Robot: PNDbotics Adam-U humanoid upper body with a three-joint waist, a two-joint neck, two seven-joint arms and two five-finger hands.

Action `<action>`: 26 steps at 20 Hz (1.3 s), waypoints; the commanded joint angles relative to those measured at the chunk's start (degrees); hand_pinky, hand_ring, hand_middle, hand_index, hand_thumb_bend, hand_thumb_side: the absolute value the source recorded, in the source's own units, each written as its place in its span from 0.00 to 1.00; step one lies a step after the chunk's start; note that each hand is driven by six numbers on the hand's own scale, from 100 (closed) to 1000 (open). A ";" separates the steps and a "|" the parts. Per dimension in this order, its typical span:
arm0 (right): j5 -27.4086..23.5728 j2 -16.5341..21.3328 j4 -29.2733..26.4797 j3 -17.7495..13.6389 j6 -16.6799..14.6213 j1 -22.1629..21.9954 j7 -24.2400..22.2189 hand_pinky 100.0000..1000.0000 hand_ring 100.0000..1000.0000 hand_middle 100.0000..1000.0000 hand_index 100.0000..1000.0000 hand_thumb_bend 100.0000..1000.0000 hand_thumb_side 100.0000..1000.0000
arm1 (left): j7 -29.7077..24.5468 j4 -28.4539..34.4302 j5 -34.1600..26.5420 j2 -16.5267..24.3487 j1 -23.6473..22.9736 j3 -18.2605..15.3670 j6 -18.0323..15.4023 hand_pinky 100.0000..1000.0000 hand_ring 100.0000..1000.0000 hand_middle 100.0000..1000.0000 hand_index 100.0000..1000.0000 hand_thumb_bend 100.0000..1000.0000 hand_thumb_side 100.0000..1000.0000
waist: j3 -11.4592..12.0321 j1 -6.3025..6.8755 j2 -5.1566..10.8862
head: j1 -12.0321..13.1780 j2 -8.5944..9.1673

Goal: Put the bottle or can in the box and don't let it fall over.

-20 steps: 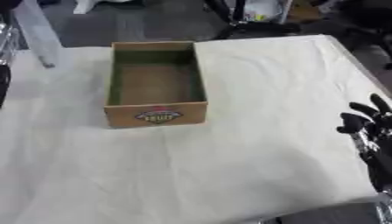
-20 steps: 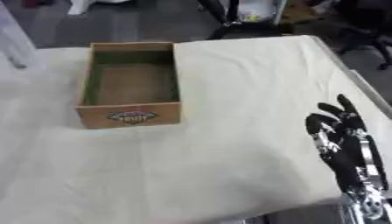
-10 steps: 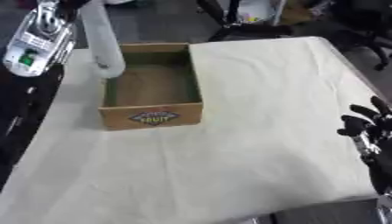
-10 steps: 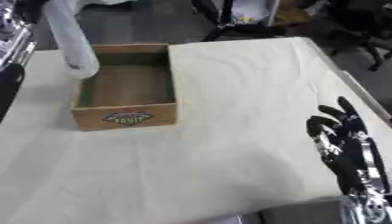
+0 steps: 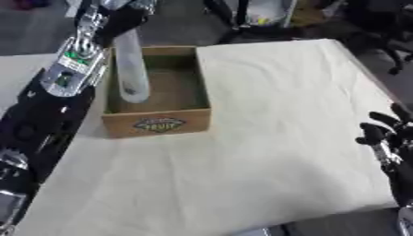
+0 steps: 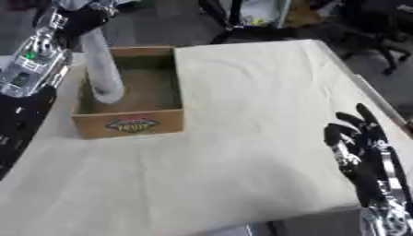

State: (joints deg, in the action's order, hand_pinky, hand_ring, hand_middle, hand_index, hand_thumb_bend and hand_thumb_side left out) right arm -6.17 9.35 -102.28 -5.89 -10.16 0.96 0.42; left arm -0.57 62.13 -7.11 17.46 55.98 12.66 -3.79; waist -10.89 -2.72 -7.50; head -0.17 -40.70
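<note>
Cream cloth point(image 5: 274, 138) covers the table, with a cardboard box point(image 5: 158, 123) at its far left. Above the box's left side hangs a pale bottle point(image 5: 131, 69) — its top grasped by the left hand point(image 5: 121, 18). At lower right, the right hand point(image 6: 359, 145) rests, fingers relaxed.

Table point(image 5: 274, 138) under wrinkled cream cloth; grey floor point(image 5: 177, 23) beyond; dark office chairs point(image 5: 379, 27) at far right

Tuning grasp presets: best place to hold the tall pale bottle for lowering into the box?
Hold the bottle near its top, coming in level from the left, as the left hand does now. It is tall and slim, and the box walls block any low side grip.
</note>
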 commanded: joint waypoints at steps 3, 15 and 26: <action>-0.12 0.84 -0.57 -0.22 -0.15 0.25 0.04 0.61 0.75 0.77 0.99 0.39 0.35 | -4.98 -0.03 4.48 1.32 -1.25 1.05 -0.18 0.58 0.69 0.53 0.78 0.50 0.67 | 0.56 0.01 0.68 | -0.65 0.66; 0.42 1.23 -0.60 -0.86 -0.11 -0.46 0.64 0.61 0.75 0.77 0.99 0.38 0.35 | -4.22 14.18 11.30 11.60 -12.07 -2.77 -1.11 0.71 0.88 0.80 0.87 0.67 0.79 | 3.80 0.66 1.49 | -2.53 0.27; 0.18 1.52 -0.97 -0.99 -0.09 -0.63 0.83 0.61 0.74 0.77 0.99 0.39 0.34 | 10.11 34.33 6.04 14.84 -35.10 -14.99 2.52 0.66 0.84 0.75 0.84 0.51 0.73 | 8.95 0.81 1.21 | -2.58 0.44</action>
State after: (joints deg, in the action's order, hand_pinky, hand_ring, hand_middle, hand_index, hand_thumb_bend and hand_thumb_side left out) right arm -5.89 9.39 -102.27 -6.67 -10.18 -0.01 1.17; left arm 7.72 93.77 -0.62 31.99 20.63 -0.15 -1.57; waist -1.74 -2.07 -7.07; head -3.00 -40.68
